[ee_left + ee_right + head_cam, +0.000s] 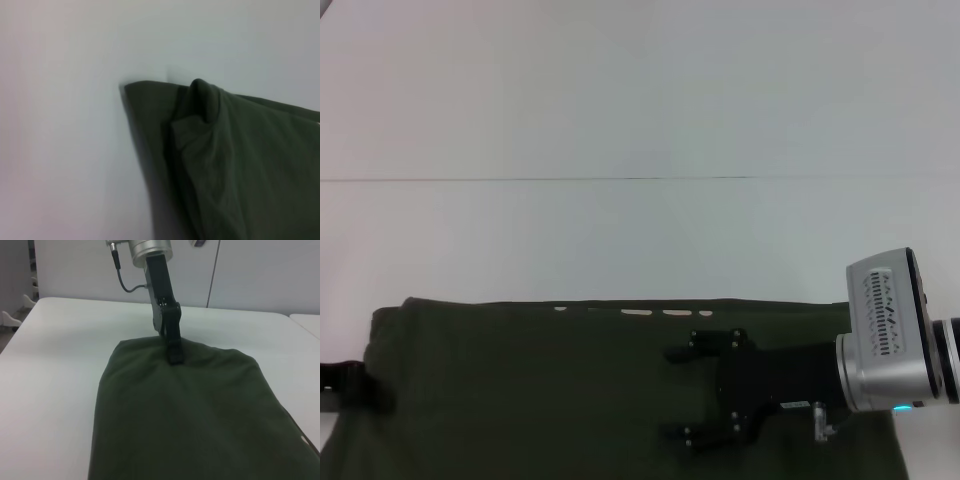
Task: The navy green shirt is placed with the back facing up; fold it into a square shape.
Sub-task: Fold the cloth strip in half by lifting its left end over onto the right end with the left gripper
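A white table [640, 120] with a thin seam running left to right fills the scene, and pale wall panels stand beyond its left end. The shirt [570, 390] lies folded into a wide dark-green band along the near edge, cream lettering peeking at its far fold. The left gripper [172, 347] is clamped on the shirt's left edge, while the right gripper [675, 395] hovers over its right part with jaws apart.

The shirt [570, 400] is lying on the table [640, 100] at 6 o'clock; the right gripper [678, 395] is hovering over it at 4 o'clock, the left gripper [345, 385] is touching its 9 o'clock edge.
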